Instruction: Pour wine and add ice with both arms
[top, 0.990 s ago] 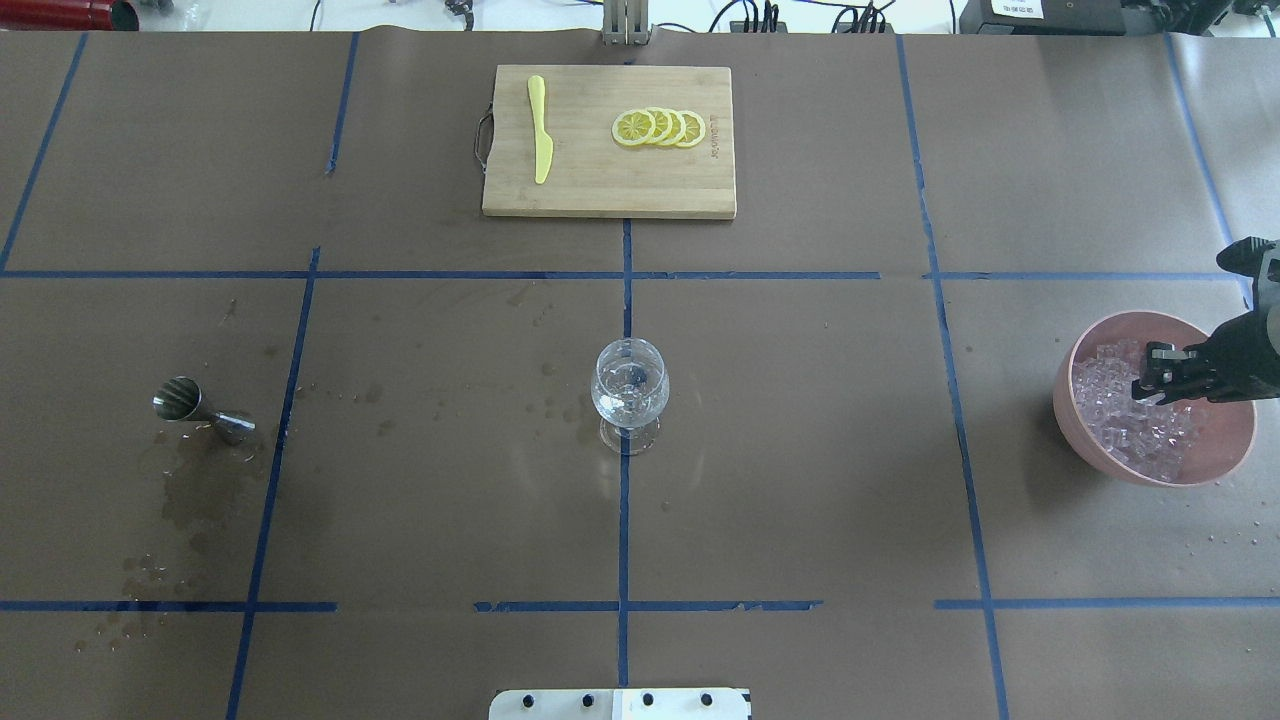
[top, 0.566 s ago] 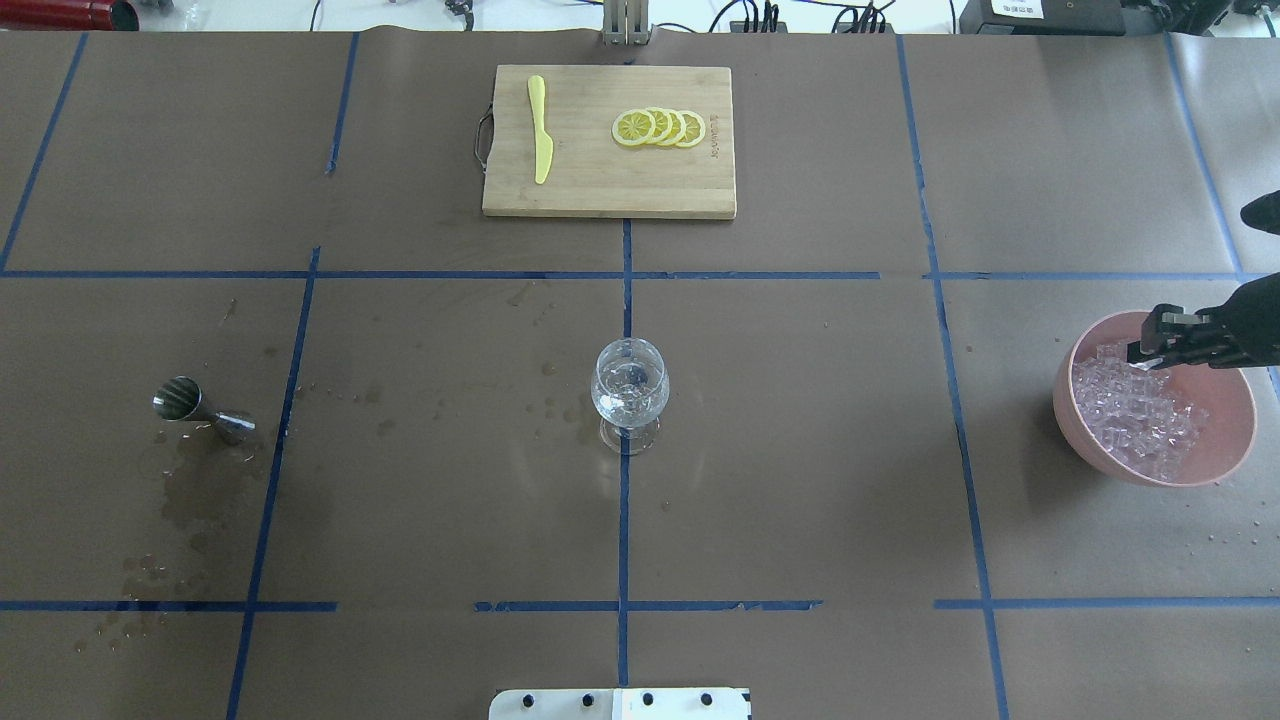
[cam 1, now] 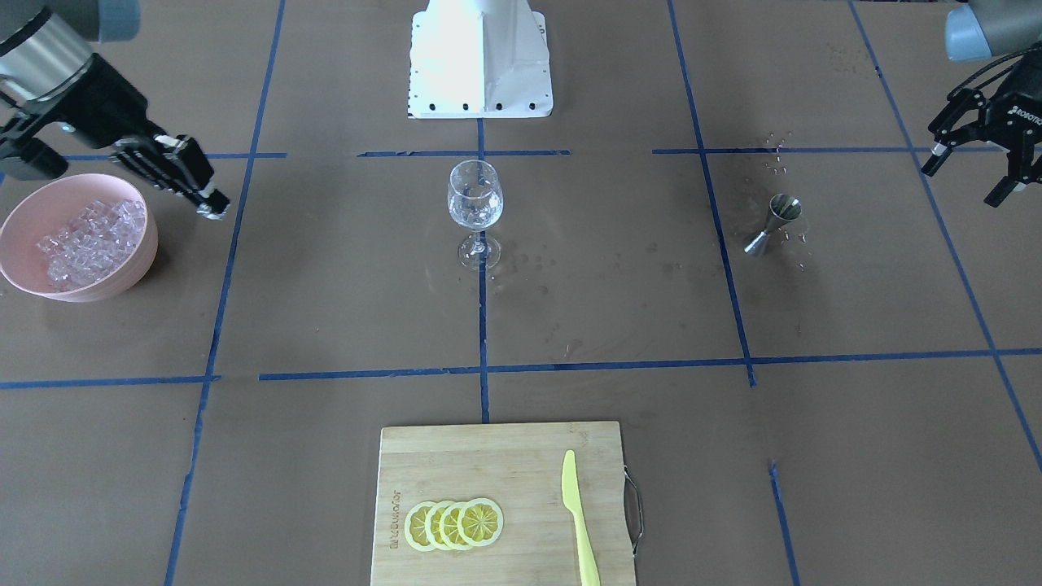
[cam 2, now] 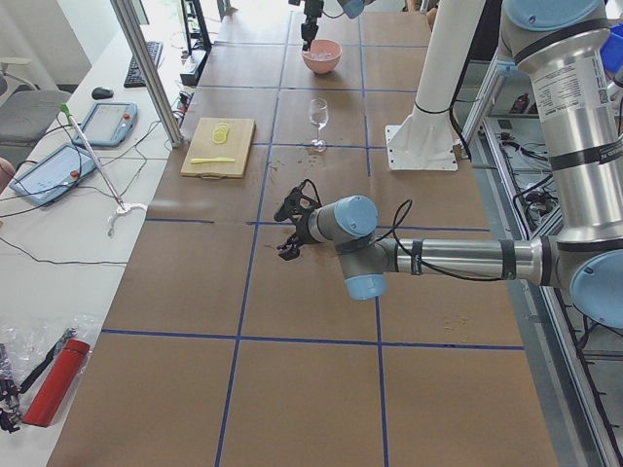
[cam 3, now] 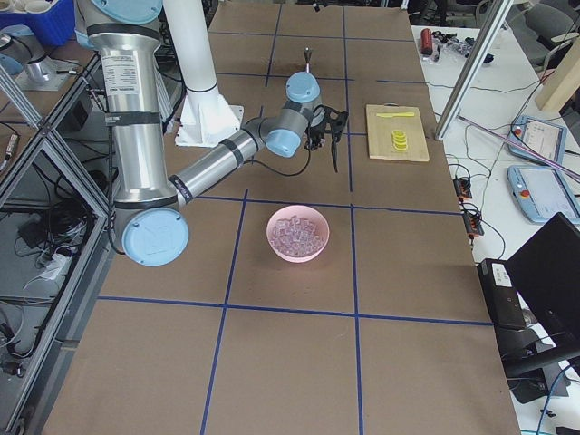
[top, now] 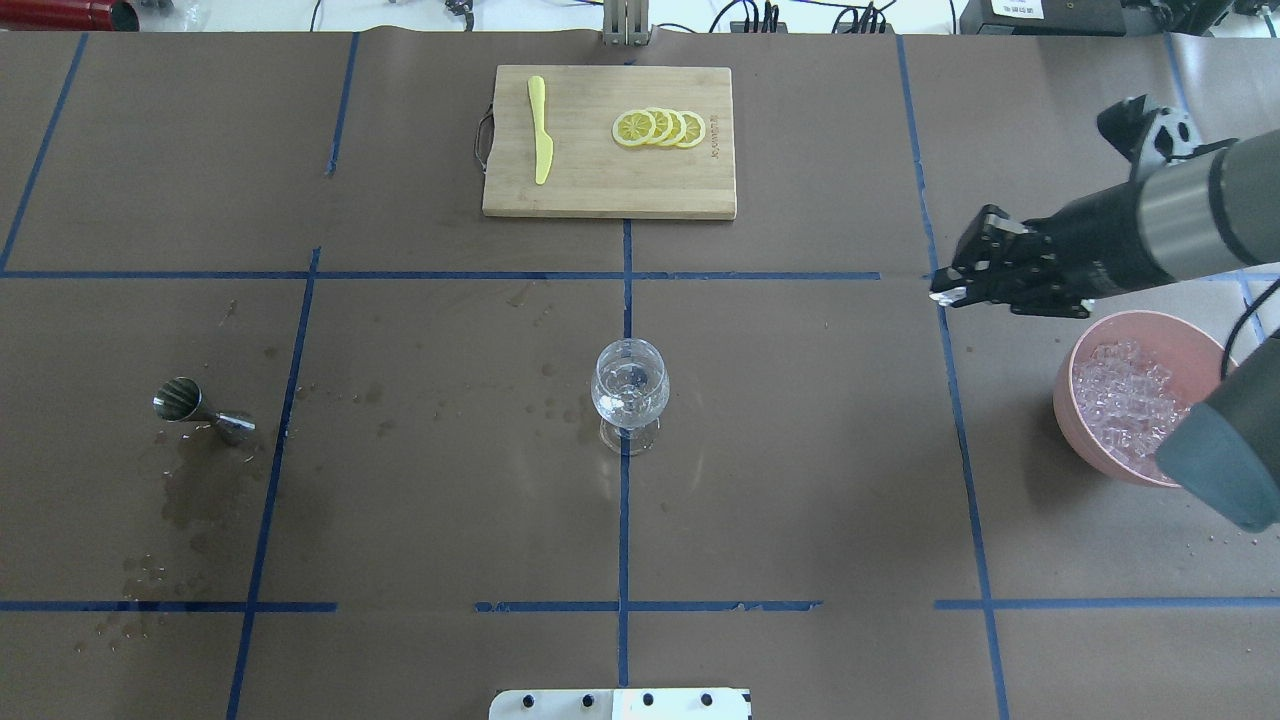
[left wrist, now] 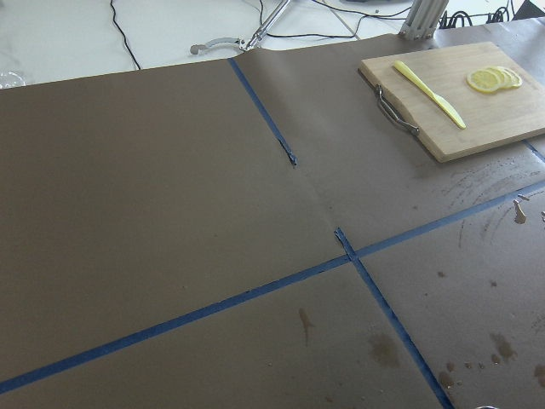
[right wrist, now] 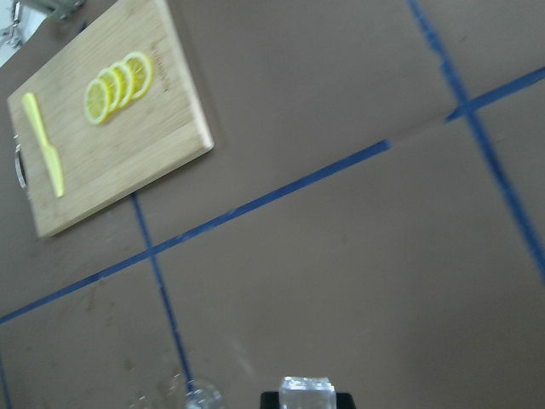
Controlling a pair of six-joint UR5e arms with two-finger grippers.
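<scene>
Gripping a single clear ice cube (right wrist: 306,393) between its fingertips, the right pincer (top: 943,290) hangs above the brown surface (top: 800,480), clenched on that one piece. Take the overhead view as a dial with the wine glass (top: 629,392) at its centre. The right pincer then lies at about 2 o'clock, pointing toward the glass but well apart from it. It is outside the pink bowl (top: 1066,420), at roughly 10 o'clock from it.

The bowl stands at 3 o'clock from the glass, well in from the surface's edges, and the rest of the ice (top: 1125,400) lies heaped inside it. The glass stands upright on a blue tape line. Something glints in it, but whether that is ice or liquid I cannot tell.

A steel jigger (top: 203,410) stands at 9 o'clock with dark wet stains (top: 200,495) spread beside it. In the front-facing view, the left pincer (cam 1: 970,173) hangs out past the jigger on that same 9 o'clock side. It is released, its fingers spread with nothing between them.

A wooden cutting board (top: 600,185) lies at 12 o'clock. It carries a yellow knife (top: 540,130) toward its 9 o'clock end and four overlapping lemon slices (top: 658,128) toward its 3 o'clock end. The white pedestal (cam 1: 480,57) sits at 6 o'clock.
</scene>
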